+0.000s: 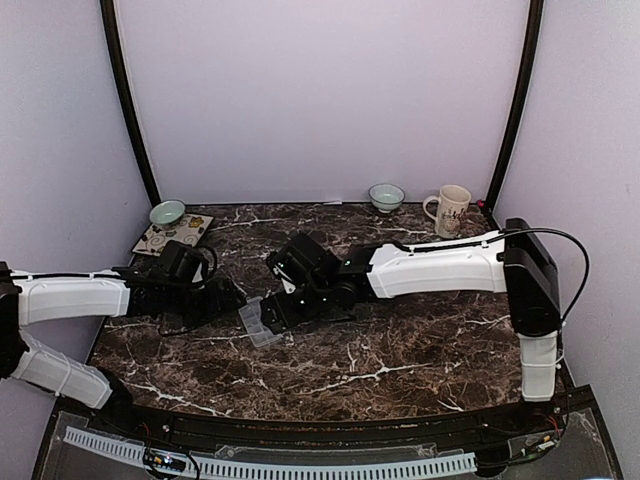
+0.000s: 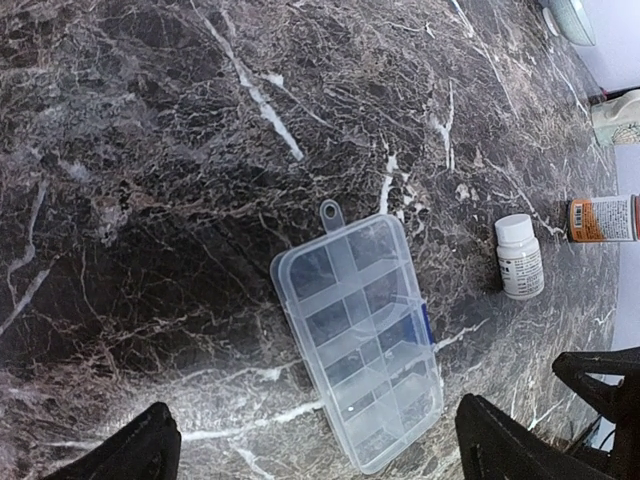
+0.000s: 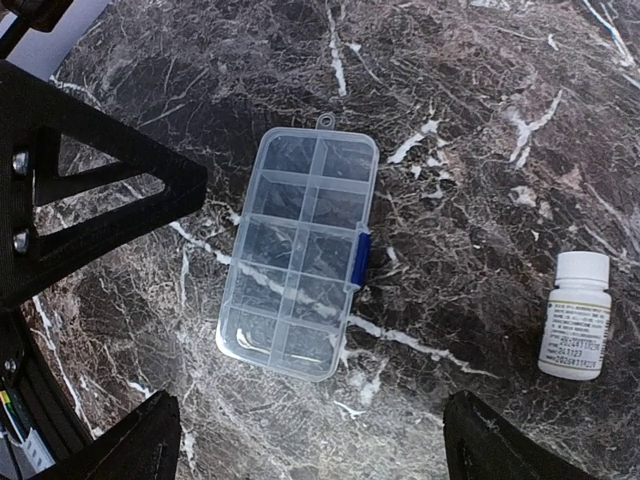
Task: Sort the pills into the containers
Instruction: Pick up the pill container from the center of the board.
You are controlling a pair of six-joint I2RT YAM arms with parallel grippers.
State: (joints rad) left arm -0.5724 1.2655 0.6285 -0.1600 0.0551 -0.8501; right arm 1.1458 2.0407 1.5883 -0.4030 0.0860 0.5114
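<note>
The containers are one clear organizer box [image 1: 260, 322] [image 2: 357, 335] [image 3: 300, 252], lying flat on the marble table with its lid down and a blue latch on one long side. My left gripper [image 2: 320, 462] hovers above it, open, with the box's near end between its black fingertips [image 2: 140, 450]. My right gripper [image 3: 310, 452] is also open above the table, just short of the box's near end. Both are empty. A white pill bottle [image 2: 519, 256] [image 3: 577, 315] lies beside the box. No loose pills show.
An orange-labelled bottle [image 2: 603, 218] lies beyond the white one. At the back stand two ceramic bowls [image 1: 167, 212] [image 1: 386, 196], a mug [image 1: 449, 210] and a patterned tile [image 1: 173, 235]. The two grippers are close together over the box.
</note>
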